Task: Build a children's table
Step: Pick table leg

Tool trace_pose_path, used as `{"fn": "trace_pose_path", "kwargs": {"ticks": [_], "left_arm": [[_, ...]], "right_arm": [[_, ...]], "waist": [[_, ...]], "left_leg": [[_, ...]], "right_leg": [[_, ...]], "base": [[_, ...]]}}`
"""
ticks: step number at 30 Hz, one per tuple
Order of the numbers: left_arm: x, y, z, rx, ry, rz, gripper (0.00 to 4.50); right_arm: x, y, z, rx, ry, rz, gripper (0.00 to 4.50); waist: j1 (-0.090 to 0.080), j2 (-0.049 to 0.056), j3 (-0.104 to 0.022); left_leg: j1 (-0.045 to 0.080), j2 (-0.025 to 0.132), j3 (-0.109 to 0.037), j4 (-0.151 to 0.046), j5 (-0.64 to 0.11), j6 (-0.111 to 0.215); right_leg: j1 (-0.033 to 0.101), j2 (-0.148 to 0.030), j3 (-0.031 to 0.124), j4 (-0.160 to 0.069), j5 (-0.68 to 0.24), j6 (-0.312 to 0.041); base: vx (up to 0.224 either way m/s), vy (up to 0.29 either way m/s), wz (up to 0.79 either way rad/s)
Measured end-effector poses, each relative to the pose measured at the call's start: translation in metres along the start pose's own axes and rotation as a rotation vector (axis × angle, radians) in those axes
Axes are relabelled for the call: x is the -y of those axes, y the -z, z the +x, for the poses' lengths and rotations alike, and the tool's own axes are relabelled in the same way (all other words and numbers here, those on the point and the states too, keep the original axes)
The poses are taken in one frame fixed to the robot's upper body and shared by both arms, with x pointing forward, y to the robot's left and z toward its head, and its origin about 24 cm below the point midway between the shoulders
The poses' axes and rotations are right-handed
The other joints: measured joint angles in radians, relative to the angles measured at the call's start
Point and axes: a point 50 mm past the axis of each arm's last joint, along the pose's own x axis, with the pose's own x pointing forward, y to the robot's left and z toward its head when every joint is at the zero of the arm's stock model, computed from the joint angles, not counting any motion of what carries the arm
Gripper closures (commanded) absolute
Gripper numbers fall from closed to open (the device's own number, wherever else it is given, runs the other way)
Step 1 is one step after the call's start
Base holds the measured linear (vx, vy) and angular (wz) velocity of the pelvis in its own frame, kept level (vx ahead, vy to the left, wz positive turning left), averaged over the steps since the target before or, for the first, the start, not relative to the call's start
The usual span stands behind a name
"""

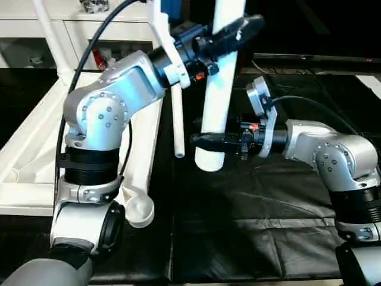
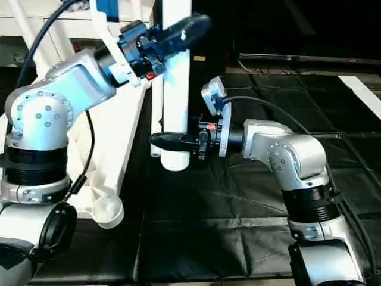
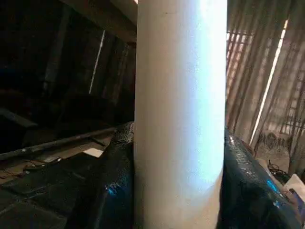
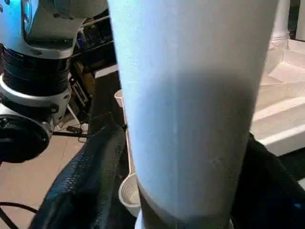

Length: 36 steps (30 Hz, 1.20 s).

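Two black-fingered tools hold one long white tubular plastic leg (image 1: 219, 89) upright in the air, above a surface covered with a black wrinkled sheet (image 1: 262, 214). The left tool (image 1: 229, 33) is closed around the upper part of the leg, with one black finger on each side of the tube, as the left wrist view shows clearly. The right tool (image 1: 208, 141) comes from the right side and stands around the lower part of the leg, just above its bottom end; in the right wrist view the dark fingers (image 4: 83, 186) sit on both sides of the white tube, but I cannot tell if they press it firmly. The bottom end of the leg hangs free and does not touch the black sheet. To the left of the arms lies the white rectangular plastic table top (image 1: 36, 143) with its underside up, and a round corner socket (image 1: 140, 211) is at its near corner. One thin white leg (image 1: 52, 36) stands up from the far part of the top. Behind it stands a white cabinet (image 1: 36, 24).
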Motion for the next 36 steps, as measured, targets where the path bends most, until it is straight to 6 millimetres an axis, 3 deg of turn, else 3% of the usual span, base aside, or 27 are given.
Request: {"fn": "trace_pose_path", "kwargs": {"ticks": [12,34,35,36], "left_arm": [[0.0003,0.0023,0.0009,-0.012,0.016,-0.006,2.75],[-0.0045,0.0056,0.0013,-0.013,0.031,-0.040,2.75],[-0.0047,0.0054,0.0012,-0.011,0.037,-0.043,2.19],[-0.0047,0.0051,0.0011,-0.007,0.042,-0.050,2.05]], "right_arm": [[0.0011,0.0024,-0.0009,-0.029,0.014,-0.014,2.47],[0.0019,0.0042,-0.0014,-0.040,0.021,-0.025,2.55],[0.0019,0.0041,-0.0013,-0.040,0.021,-0.027,2.55],[0.0018,0.0040,-0.0012,-0.039,0.020,-0.028,2.55]], "waist": [[0.000,0.000,0.000],[0.000,0.000,0.000],[0.000,0.000,0.000],[0.000,0.000,0.000]], "left_leg": [[0.000,0.000,0.000,0.000,0.000,0.000],[0.000,0.000,0.000,0.000,0.000,0.000],[0.000,0.000,0.000,0.000,0.000,0.000],[0.000,0.000,0.000,0.000,0.000,0.000]], "right_leg": [[0.000,0.000,0.000,0.000,0.000,0.000],[0.000,0.000,0.000,0.000,0.000,0.000],[0.000,0.000,0.000,0.000,0.000,0.000],[0.000,0.000,0.000,0.000,0.000,0.000]], "base": [[0.000,0.000,0.00],[0.000,0.000,0.00],[0.000,0.000,0.00],[0.000,0.000,0.00]]}}
